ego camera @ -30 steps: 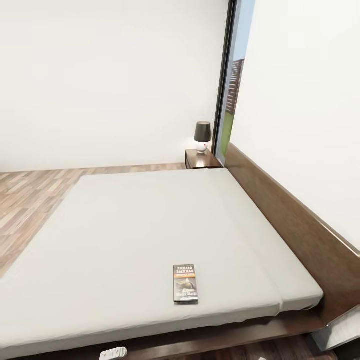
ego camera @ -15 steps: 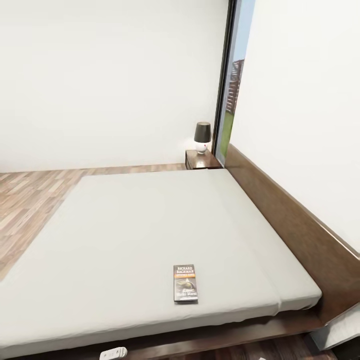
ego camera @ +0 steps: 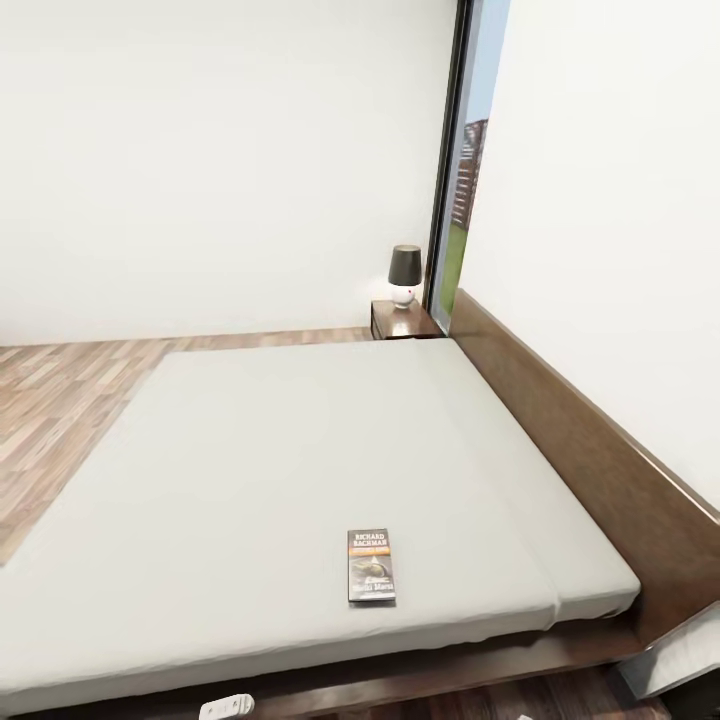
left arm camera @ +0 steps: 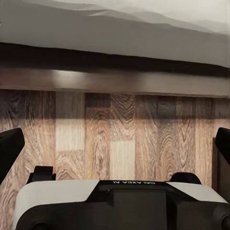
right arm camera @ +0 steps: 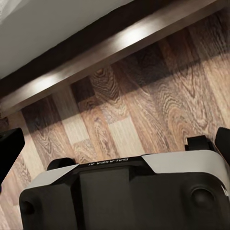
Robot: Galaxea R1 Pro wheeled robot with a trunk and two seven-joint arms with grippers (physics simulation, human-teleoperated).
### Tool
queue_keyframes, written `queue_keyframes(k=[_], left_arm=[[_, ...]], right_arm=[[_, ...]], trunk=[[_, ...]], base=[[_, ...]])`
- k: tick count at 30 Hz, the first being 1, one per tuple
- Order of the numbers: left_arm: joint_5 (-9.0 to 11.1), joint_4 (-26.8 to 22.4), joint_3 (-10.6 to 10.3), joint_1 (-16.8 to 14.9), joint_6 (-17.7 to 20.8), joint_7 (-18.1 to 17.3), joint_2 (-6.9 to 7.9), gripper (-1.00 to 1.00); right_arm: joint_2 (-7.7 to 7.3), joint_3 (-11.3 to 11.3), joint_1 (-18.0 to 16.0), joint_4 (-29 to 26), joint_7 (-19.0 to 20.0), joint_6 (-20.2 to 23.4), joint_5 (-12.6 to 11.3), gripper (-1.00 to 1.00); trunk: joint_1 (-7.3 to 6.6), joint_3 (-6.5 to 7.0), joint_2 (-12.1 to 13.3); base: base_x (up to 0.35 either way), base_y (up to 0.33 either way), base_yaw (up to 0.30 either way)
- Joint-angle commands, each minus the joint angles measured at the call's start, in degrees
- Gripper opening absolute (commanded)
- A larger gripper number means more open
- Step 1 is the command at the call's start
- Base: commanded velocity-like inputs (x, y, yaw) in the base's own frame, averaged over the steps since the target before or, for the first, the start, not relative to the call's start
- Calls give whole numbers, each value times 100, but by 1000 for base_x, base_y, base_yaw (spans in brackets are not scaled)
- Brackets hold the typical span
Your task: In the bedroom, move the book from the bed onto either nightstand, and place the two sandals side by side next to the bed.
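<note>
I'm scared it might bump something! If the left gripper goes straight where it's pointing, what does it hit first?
Probably the wood floor. The left gripper points down at bare planks beside the bed frame, with nothing between.

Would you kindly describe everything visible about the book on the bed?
The book is a small, thin paperback lying flat, cover up, on the off-white mattress near its front edge. Its dark cover carries white lettering at the top, an orange band beneath, and a greyish picture lower down. Nothing touches it but the mattress.
</note>
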Motion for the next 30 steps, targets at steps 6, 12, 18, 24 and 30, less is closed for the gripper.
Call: queue_keyframes(k=[6, 12, 18, 24, 30], left_arm=[[60, 9, 11, -6, -2, -42, 1, 100], [62, 9, 11, -6, -2, -42, 1, 100], [62, 9, 11, -6, -2, -43, 1, 100], [62, 9, 11, -6, -2, -43, 1, 100], [62, 9, 11, -6, -8, -44, 1, 100]], right_arm=[[-5, -29, -4, 7, 22, -16, 15, 100], [-4, -29, -3, 7, 22, -16, 15, 100], [-4, -29, -6, 7, 22, -16, 15, 100], [-6, -26, -6, 7, 24, -16, 15, 100], [-5, -14, -7, 9, 29, -16, 16, 100]], trunk=[[-64, 44, 112], [-64, 44, 112], [-64, 44, 112], [-64, 44, 112], [-64, 44, 112]], base=[[0, 0, 0], [0, 0, 0], [0, 0, 0], [0, 0, 0], [0, 0, 0]])
